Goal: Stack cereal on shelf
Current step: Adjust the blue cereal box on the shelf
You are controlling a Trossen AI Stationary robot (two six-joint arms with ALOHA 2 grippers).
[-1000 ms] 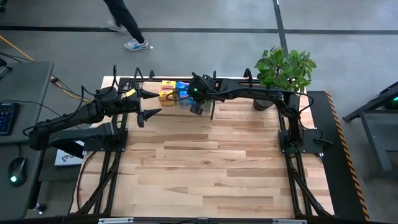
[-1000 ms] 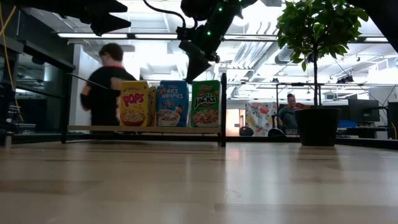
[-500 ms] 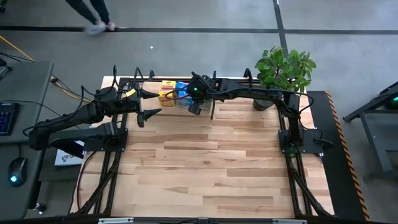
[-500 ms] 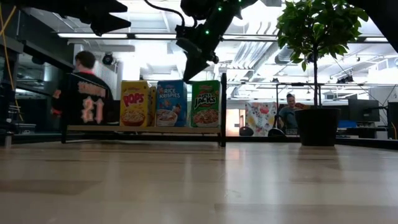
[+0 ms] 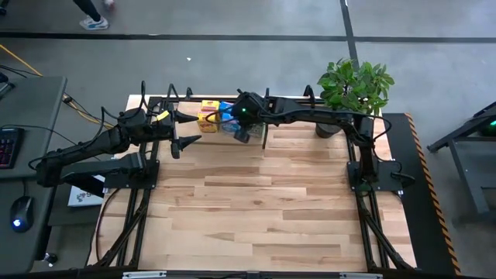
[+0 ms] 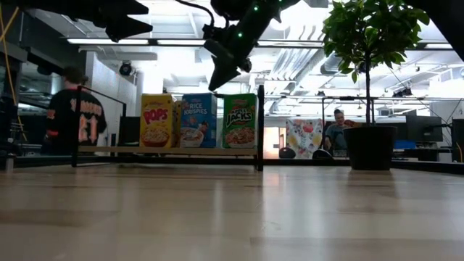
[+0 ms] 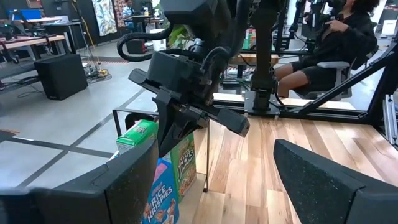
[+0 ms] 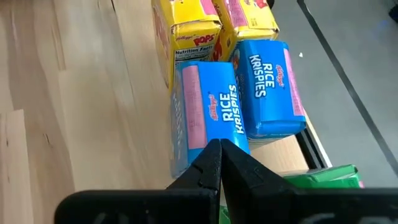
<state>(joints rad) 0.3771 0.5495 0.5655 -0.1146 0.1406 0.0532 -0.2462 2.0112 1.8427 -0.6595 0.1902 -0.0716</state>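
Cereal boxes stand upright in a row on the shelf board (image 6: pixel 145 150) at the table's far edge: yellow Pops (image 6: pixel 156 121), blue Rice Krispies (image 6: pixel 199 119), green Apple Jacks (image 6: pixel 240 120), beside the black divider (image 6: pixel 260 127). The right wrist view shows a second row behind them: two yellow (image 8: pixel 193 37), two blue (image 8: pixel 208 118), and green (image 8: pixel 323 177). My right gripper (image 6: pixel 216 81) (image 5: pixel 239 132) hangs shut just above the blue box, pointing down, with a gap between them. My left gripper (image 5: pixel 195 128) (image 7: pixel 216 149) is open, waiting left of the shelf.
A potted plant (image 5: pixel 355 87) stands at the far right corner, its pot (image 6: pixel 370 147) right of the divider. Bare striped tabletop (image 5: pixel 256 201) stretches toward the near edge. People show in the room beyond the table (image 6: pixel 72 109).
My right gripper has risen a little and drifted toward the table's left, away from the green box and over the blue one. The front blue box has shifted slightly left; the other boxes have stayed put. A person has walked leftward behind the table.
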